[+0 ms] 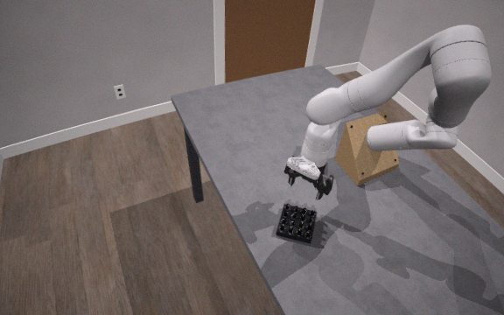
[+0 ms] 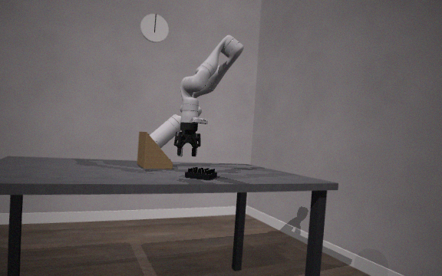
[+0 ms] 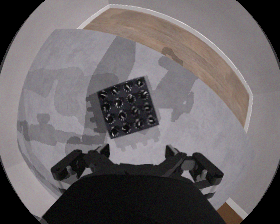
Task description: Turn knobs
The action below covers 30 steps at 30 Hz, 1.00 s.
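We see the black two-fingered end effector [image 1: 307, 184] spread wide and empty, hanging above the small black square knob box [image 1: 297, 223], which stands near the left edge of the grey table [image 1: 243, 122]. Neither knob looks touched; by our judgement, both turns remain to be made.

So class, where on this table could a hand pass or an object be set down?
Bare stretches: the far end of the table toward the door, and the near right part beyond the knob box. Crowded: between box, open gripper and wooden wedge.
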Motion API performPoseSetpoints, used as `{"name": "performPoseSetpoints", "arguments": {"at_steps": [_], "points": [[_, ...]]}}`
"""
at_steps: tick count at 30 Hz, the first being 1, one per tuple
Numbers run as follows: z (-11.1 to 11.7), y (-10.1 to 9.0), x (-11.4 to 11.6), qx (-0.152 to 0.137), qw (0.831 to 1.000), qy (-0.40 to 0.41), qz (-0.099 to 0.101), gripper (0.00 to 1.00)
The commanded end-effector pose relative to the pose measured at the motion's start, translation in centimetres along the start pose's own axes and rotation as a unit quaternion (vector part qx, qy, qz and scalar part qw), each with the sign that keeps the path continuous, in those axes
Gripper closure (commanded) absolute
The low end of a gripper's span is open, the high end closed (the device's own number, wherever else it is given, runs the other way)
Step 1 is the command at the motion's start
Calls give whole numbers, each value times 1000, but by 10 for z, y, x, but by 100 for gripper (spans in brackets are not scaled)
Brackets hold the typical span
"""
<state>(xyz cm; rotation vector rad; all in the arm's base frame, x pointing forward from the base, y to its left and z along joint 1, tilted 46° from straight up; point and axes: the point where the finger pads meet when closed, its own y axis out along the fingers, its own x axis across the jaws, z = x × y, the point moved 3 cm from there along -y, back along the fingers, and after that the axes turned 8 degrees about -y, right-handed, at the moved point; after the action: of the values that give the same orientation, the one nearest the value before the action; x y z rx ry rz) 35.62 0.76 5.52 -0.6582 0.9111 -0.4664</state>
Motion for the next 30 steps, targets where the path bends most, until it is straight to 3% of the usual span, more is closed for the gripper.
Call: {"name": "performPoseSetpoints", "arguments": {"at_steps": [1,16,23,30], "points": [[4,0,0,-2,1000,20,-1,0],[22,-4,3,-2,978,208,-2,0],[35,-6,4,-1,948,318,-2,0],[47,-9,3,-1,907,422,-2,0]]}}
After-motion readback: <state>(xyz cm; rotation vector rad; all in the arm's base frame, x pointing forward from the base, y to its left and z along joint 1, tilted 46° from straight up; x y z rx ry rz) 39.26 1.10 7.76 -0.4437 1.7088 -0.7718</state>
